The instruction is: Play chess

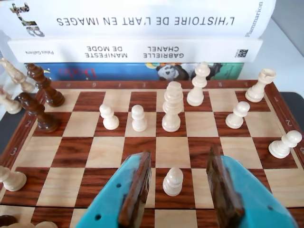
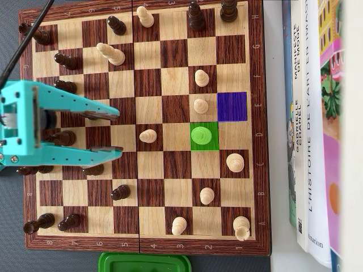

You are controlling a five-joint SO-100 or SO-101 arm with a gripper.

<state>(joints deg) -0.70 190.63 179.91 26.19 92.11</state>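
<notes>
The wooden chessboard (image 2: 255,113) fills the overhead view. My teal gripper (image 2: 118,131) reaches in from the left, open, its wood-faced fingers spread about one square apart. A white pawn (image 2: 148,135) stands upright just beyond the fingertips. In the wrist view that pawn (image 1: 173,181) shows in the gap of the gripper (image 1: 178,156), touching neither pad. Further along the same row a tall white piece (image 1: 172,107) stands on a green-tinted square (image 2: 211,144), with a blue-tinted empty square (image 2: 232,106) diagonally beside it.
Other white pieces (image 2: 200,105) stand toward the right of the board; dark pieces (image 2: 119,192) crowd the left side around the arm. Stacked books (image 1: 142,50) lie along the board's right edge in the overhead view. A green container (image 2: 144,262) sits below the board.
</notes>
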